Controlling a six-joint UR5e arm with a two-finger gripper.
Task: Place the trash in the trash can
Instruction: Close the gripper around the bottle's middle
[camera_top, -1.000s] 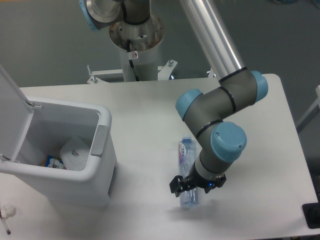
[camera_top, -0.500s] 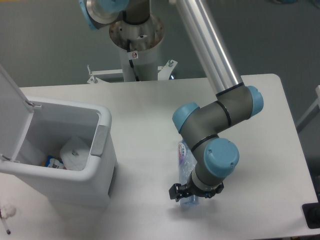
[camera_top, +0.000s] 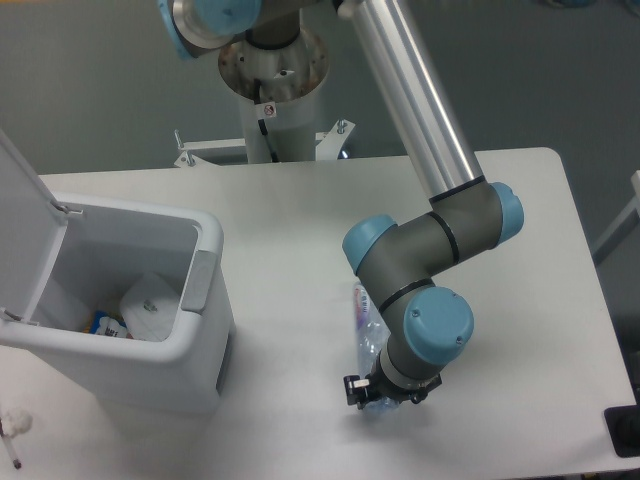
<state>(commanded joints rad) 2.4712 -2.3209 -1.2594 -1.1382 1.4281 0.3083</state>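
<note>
At the far left edge of the white table (camera_top: 300, 210), around 8 o'clock from the picture's middle, a small crumpled white scrap (camera_top: 14, 423) is seen lying beside a thin stick-like object (camera_top: 10, 450); what they are cannot be told.

The trash can (camera_top: 205, 330), a large white bin with rounded corners, is set at 9 o'clock. Its flip lid (camera_top: 20, 200) is raised at the left, and the grey front tab (camera_top: 197, 280) is seen on the wall facing the arm. Inside, a crumpled white wrapper (camera_top: 150, 305) is seen on the bottom, with a small bluish-and-red piece (camera_top: 108, 325) just beside it at its 8 o'clock.

At 12 o'clock, beyond the table's far edge, the arm's round base (camera_top: 272, 60) is mounted on a white pedestal (camera_top: 270, 130).

The arm (camera_top: 425, 260) is brought down over the table at about 5 o'clock from the middle. Under it the crushed clear bottle (camera_top: 364, 320) is lying on the table, well apart from the bin, its label end pointing toward 12 o'clock and its lower part hidden by the wrist. The gripper (camera_top: 378, 395) is seen low at the bottle's 6 o'clock end, with a dark finger (camera_top: 353, 388) showing at its left. Whether the fingers are closed on the bottle cannot be told, as they are mostly covered by the wrist.

At the bottom right corner, a dark block (camera_top: 622, 430) is seen at the table's edge.
</note>
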